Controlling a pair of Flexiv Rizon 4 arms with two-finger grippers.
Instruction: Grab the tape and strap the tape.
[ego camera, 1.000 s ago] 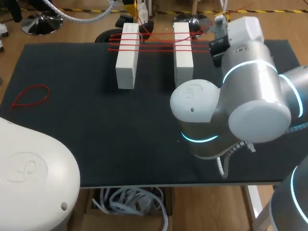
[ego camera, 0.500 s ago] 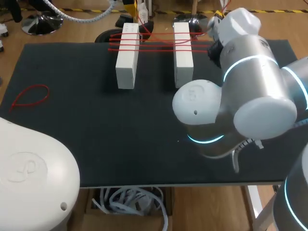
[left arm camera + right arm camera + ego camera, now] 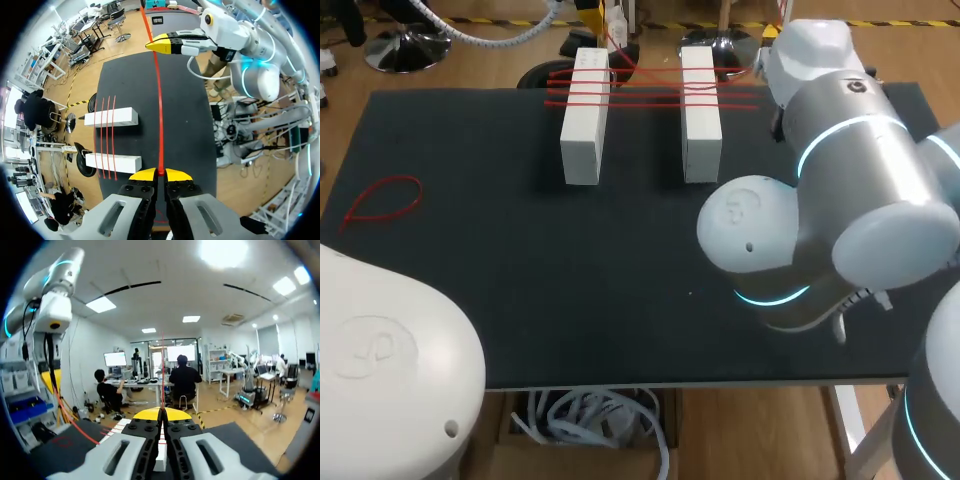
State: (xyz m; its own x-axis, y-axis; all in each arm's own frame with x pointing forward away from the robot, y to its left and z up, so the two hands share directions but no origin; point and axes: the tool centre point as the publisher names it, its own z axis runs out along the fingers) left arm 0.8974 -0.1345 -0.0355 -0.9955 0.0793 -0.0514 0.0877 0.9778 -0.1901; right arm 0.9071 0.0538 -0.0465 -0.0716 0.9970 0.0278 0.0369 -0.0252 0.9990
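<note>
Still pinched at both ends, the red tape (image 3: 160, 110): fingers fully closed on it at the left gripper (image 3: 160, 174), and likewise at the right gripper (image 3: 162, 412). Sagging between the two, over the table (image 3: 520, 280), beside the two white blocks (image 3: 585, 115). Across the blocks, several more red strips (image 3: 640, 90). Since a second ago, right arm (image 3: 860, 180) shifted rightward and a little farther away in the head view, uncovering the strips' right ends. Near the table's left edge, red loop (image 3: 382, 200), unmoved.

Red tape (image 3: 159, 110), white blocks (image 3: 585, 115) crossed by red strands (image 3: 645, 85), black table (image 3: 520, 260), your left gripper (image 3: 160, 174) yellow-tipped — your right arm (image 3: 860, 170) silver-white, ringed cyan.
</note>
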